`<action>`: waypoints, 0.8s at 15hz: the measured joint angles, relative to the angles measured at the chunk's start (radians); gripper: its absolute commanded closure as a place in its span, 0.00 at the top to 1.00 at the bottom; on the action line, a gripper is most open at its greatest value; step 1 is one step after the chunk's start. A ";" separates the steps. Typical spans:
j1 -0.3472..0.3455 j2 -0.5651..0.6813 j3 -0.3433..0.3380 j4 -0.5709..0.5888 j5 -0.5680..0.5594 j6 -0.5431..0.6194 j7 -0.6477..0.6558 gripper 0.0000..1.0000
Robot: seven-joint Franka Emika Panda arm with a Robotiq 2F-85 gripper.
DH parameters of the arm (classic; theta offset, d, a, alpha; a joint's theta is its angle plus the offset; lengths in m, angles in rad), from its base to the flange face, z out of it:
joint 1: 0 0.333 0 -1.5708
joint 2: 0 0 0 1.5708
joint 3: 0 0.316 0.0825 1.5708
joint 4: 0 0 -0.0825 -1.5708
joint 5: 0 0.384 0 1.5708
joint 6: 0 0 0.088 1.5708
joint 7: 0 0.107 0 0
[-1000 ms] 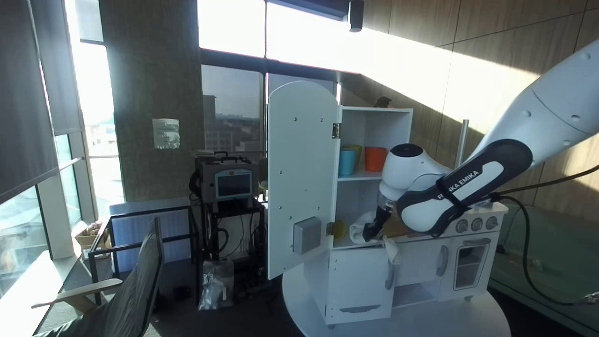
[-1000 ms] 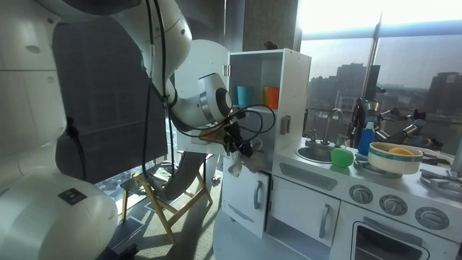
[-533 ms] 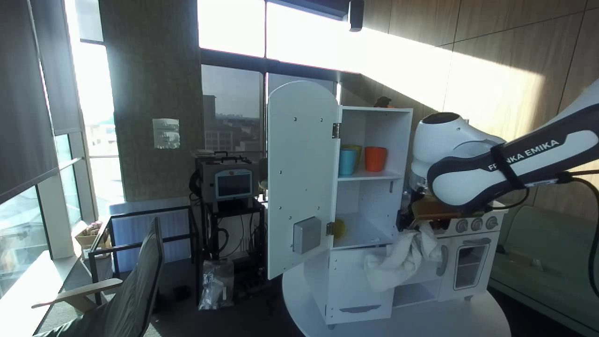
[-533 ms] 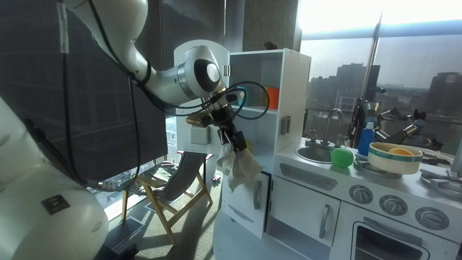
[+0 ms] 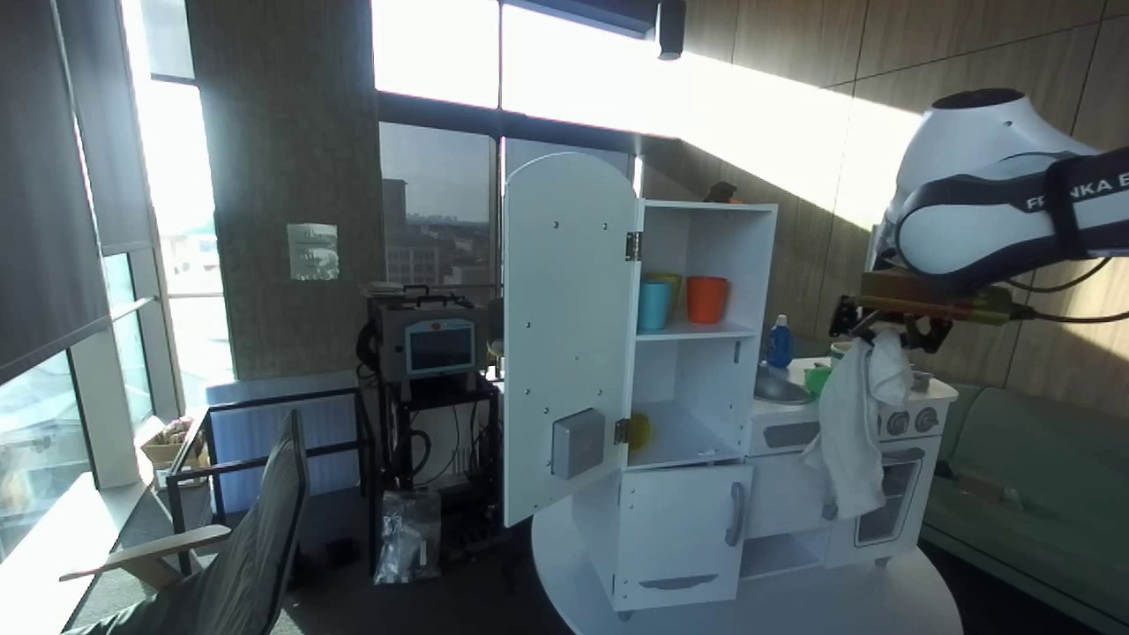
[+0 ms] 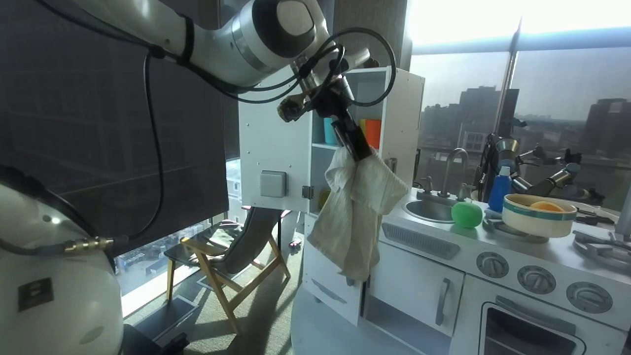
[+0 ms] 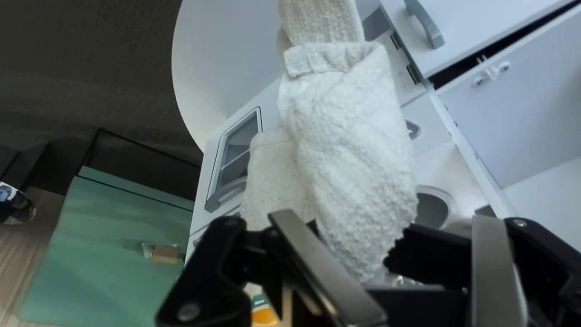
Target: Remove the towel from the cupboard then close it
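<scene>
Our gripper (image 6: 363, 156) pinches the towel (image 6: 350, 231). If it dangles near when we close the cupboard (image 5: 716, 247), the door (image 5: 569, 335) could trap it.

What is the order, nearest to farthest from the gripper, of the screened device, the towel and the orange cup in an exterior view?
1. Towel: hanging from the gripper.
2. Orange cup: to the picture's left, on a shelf in the cupboard.
3. Screened device: farther left, past the cupboard's open door.
</scene>
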 measured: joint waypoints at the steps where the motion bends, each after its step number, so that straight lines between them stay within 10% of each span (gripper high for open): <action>1: -0.019 0.005 0.014 0.020 -0.005 0.034 0.020 0.09; 8: -0.189 0.230 0.204 0.168 -0.324 0.239 0.347 0.09; 12: -0.178 0.389 0.179 0.291 -0.530 0.237 0.476 0.09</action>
